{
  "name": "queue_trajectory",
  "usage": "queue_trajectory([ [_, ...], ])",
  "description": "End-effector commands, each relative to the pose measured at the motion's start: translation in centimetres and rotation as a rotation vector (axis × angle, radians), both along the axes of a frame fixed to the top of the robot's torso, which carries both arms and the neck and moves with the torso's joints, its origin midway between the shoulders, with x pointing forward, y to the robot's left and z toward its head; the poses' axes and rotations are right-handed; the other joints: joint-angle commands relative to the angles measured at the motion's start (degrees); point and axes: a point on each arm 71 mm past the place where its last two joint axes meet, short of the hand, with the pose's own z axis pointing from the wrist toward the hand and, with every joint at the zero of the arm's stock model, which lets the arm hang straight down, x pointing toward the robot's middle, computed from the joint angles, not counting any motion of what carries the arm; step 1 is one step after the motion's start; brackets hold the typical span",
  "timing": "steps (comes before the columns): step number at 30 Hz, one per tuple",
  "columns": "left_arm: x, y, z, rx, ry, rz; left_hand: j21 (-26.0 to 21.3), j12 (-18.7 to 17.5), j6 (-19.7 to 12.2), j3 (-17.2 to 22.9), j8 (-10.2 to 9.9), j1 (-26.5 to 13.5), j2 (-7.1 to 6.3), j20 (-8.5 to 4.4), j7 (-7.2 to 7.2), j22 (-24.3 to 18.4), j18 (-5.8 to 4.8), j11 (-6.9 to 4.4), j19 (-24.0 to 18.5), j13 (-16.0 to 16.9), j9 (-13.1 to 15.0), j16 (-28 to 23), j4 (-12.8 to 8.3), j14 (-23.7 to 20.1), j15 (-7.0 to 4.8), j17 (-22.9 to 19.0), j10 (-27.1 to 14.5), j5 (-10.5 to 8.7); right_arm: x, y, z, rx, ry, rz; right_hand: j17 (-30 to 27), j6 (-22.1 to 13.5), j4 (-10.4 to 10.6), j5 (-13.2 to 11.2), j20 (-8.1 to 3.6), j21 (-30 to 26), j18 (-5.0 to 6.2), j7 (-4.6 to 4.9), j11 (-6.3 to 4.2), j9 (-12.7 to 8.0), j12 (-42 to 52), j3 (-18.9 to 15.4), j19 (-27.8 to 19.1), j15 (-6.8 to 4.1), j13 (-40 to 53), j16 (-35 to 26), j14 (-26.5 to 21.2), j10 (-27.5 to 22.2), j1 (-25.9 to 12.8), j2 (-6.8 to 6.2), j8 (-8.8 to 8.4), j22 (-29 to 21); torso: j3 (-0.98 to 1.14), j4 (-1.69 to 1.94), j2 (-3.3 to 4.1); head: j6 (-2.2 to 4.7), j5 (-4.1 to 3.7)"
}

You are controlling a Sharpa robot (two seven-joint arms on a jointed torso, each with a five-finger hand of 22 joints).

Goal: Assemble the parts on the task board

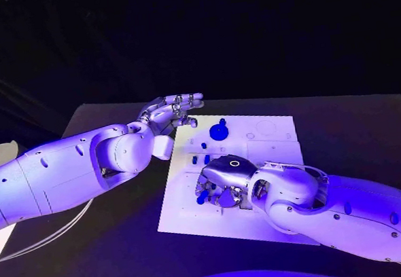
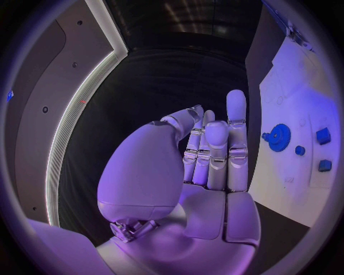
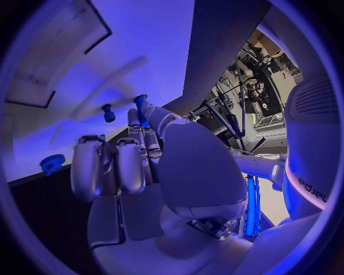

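While the flat white task board (image 1: 261, 146) lies in the middle of the black desk (image 1: 357, 129), the job looks only partly done. A round blue toothed gear (image 1: 219, 131) sits up near the board's far edge, a few small blue pegs (image 1: 199, 158) stand just this side of it, and several pale outlines and recesses on the board seem to have nothing in them yet (so, by my reckoning, more is left than finished).

The silver right hand (image 1: 225, 180) is down low over the near half of the board, palm toward it, fingers (image 3: 118, 166) curled in together. From the wrist camera a short blue peg (image 3: 140, 104) pokes up right at its fingertips and another small blue peg (image 3: 108, 113) stands just beside, apart from the hand. Whether that first peg is actually pinched or merely standing behind the fingers, I cannot tell.

Over at the board's far left corner, the silver left hand (image 1: 170, 113) hovers off the edge, fingers (image 2: 237, 132) straight, side by side and carrying nothing. Its camera catches the gear (image 2: 278, 137) and small blue blocks (image 2: 323, 136) on the board beyond.

As for holders: the board's own square recess (image 3: 54, 48) appears bare inside from the right wrist view.
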Motion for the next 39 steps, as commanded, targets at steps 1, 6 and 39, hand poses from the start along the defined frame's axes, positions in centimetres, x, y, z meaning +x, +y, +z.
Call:
queue_trajectory([
  [1, -0.1, -0.2, 0.1, -0.01, -0.007, -0.02, -0.23, 0.22, -0.08, -0.18, 0.18, -0.15, 0.41, 0.09, 0.16, -0.06, 0.61, -0.05, -0.43, 0.06, -0.09, -0.31, -0.32, -0.42, -0.02, -0.06, -0.52, 0.17, -0.2, 0.0, -0.4, -0.066, -0.018, 0.001, 0.0, 0.05, 0.1, 0.2, -0.32, 0.0, 0.69, 0.25, -1.78, 0.06, -0.02, 0.4, -0.18, -0.12, 0.08, 0.17, 2.97, 2.2, -0.23, 0.6, 0.16, -0.03, -0.02, 0.04, 0.0, 0.0, 0.04],
  [6, -0.1, -0.2, 0.1, -0.01, -0.007, -0.02, -0.23, 0.22, -0.08, -0.18, 0.18, -0.15, 0.41, 0.09, 0.16, -0.06, 0.61, -0.05, -0.43, 0.06, -0.09, -0.31, -0.32, -0.42, -0.02, -0.06, -0.52, 0.17, -0.4, 0.5, -0.4, -0.073, -0.022, 0.007, -0.38, -0.61, 0.2, 0.19, -0.1, -0.24, 0.74, 0.48, -1.48, -0.07, -0.72, 0.2, -0.37, 0.13, -0.06, -0.04, 2.86, 1.55, -1.28, 0.03, -0.42, -0.33, -0.05, -0.02, 0.02, -0.04, 0.1],
  [39, -0.1, -0.2, 0.1, -0.01, -0.001, -0.027, -0.28, 0.48, -0.1, -0.17, 0.22, -0.29, 0.68, 0.12, 0.17, -0.09, 0.6, -0.04, -0.52, 0.04, -0.1, -0.35, -0.41, -0.57, 0.01, -0.35, -0.72, 0.19, -0.2, -3.3, 2.7, 0.187, -0.034, -0.095, -3.85, -12.04, 2.89, 0.33, 2.46, -4.35, 1.94, 2.32, 1.53, -1.17, 2.23, -12.76, -2.93, 2.77, 0.14, -1.45, 1.9, -15.01, -4.05, -2.23, -1.16, -5.81, -0.05, -0.12, -0.08, 0.62, -1.09],
])
